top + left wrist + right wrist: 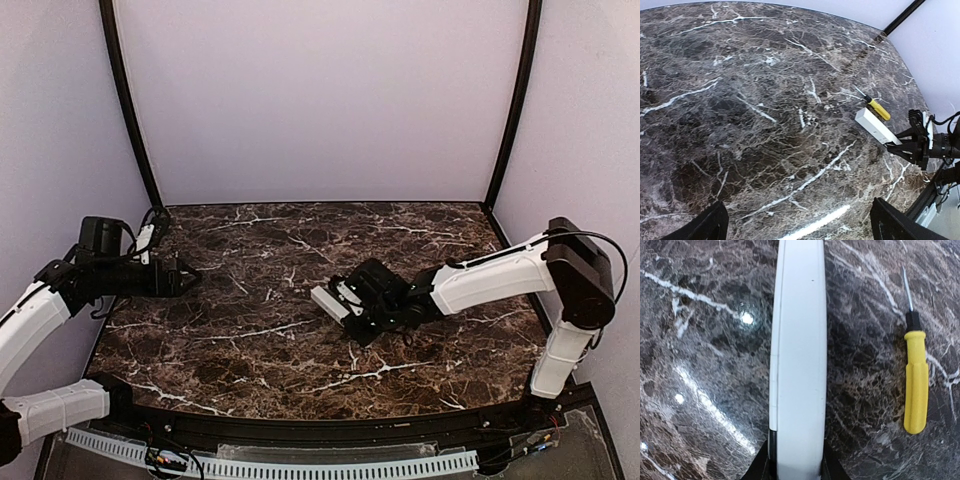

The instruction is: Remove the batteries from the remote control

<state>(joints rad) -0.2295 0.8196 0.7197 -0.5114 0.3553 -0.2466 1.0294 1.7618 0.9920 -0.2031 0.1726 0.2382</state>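
The remote control (799,355) is a long white bar that lies on the dark marble table (250,350), right of centre. My right gripper (796,462) is shut on its near end, one dark finger pressed against each long side. The top view shows the remote control (328,301) sticking out to the left of the right gripper (358,308). The left wrist view shows the remote control (878,127) from afar, with the right gripper (907,145) on it. My left gripper (190,277) hangs open over the table's left edge, holding nothing. The batteries are hidden.
A yellow-handled screwdriver (916,385) with a dark collar and thin metal tip lies on the marble just right of the remote, parallel to it and not touching. It also shows in the left wrist view, where the screwdriver (879,108) lies behind the remote. Pale walls enclose the table.
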